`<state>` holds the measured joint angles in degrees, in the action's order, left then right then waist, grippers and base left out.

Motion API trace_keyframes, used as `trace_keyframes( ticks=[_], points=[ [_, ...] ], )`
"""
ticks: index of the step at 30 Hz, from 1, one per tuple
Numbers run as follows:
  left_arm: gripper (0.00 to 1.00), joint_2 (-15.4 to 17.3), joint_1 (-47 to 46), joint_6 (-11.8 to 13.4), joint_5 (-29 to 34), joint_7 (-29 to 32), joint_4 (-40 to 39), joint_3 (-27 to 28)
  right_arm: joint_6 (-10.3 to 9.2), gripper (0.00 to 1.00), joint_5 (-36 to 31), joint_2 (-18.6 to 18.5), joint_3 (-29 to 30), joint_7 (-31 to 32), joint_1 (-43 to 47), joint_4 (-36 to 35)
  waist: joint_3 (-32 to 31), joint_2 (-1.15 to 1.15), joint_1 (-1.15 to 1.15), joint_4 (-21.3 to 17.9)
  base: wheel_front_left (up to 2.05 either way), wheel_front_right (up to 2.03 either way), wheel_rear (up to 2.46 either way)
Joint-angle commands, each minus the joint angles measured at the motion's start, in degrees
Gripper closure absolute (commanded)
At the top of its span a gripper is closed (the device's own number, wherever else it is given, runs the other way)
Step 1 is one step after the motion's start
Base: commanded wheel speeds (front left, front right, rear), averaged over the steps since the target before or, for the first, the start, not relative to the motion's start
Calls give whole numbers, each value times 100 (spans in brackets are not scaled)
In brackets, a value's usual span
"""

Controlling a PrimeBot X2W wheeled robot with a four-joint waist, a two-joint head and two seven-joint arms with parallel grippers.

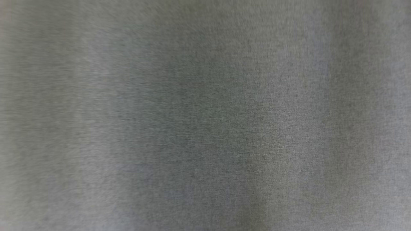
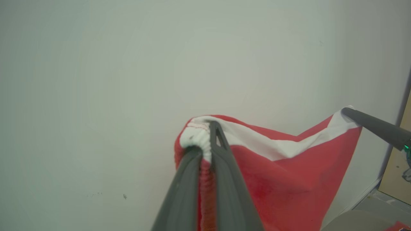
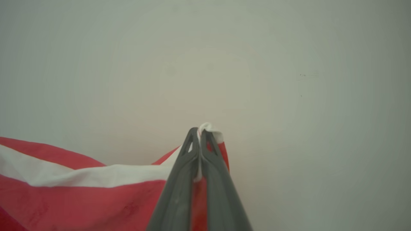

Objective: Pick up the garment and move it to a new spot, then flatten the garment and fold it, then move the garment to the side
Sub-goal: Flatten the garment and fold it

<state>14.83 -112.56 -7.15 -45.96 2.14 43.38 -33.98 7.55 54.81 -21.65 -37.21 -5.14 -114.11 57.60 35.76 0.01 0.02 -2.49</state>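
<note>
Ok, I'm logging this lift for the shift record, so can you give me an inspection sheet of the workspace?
Surface: cannot tell; blurred grey weave in the head view.
Job's things: red and white garment hangs stretched between both grippers.
Clutter: a pale rounded thing with something red by it, at the lower right of the left wrist view.
Grippers: left gripper and right gripper each shut on a white-edged corner.
Cables: nothing seen.
Surroundings: pale wall behind; brown board at the side.

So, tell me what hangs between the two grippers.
The garment: its white-banded edge sags from the left gripper to the right gripper, clearest in the left wrist view.
</note>
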Motion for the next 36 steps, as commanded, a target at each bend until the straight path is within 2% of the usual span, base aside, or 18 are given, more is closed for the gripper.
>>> trace_keyframes(
  ticks=[1,7,14,18,25,27,28,31,36],
  points=[
    [100,49,-84,-38,21,-17,93,-50,-16,100,-47,48,-32,-59,-50,34,428,-1,-2,-285,0,0,0],
    [100,117,-402,-32,-159,-170,386,-347,-16,100,-25,74,-151,-217,-102,95,711,-1,-2,-458,0,0,0],
    [100,305,-88,-27,-298,-559,280,-892,-16,100,131,10,-311,-525,315,-134,712,-1,-2,-533,0,0,0],
    [100,478,465,-27,-519,-848,48,-1154,-16,100,228,-145,-459,-766,959,-534,439,-1,-2,-548,0,0,0],
    [100,661,2125,-10,-914,-1397,-669,-1316,-16,100,507,-500,-550,-966,2482,-1423,-225,-1,-2,-496,0,0,0],
    [100,817,2889,117,-971,-1528,-1105,-1322,-16,100,476,-583,-511,-995,3193,-1773,-503,-1,-2,-503,0,0,0],
    [100,817,2889,117,-971,-1528,-1105,-1322,-16,100,476,-583,-511,-995,3193,-1773,-503,-1,-2,-503,0,0,0],
    [100,1008,3685,330,-1037,-1627,-1636,-1305,-16,100,389,-609,-408,-1006,3924,-2098,-773,-1,-2,-521,0,0,0],
    [100,1269,4940,778,-955,-1706,-2579,-1326,-16,100,79,-611,-48,-1007,5268,-2686,-1175,-1,-2,-487,0,0,0]
  ],
)
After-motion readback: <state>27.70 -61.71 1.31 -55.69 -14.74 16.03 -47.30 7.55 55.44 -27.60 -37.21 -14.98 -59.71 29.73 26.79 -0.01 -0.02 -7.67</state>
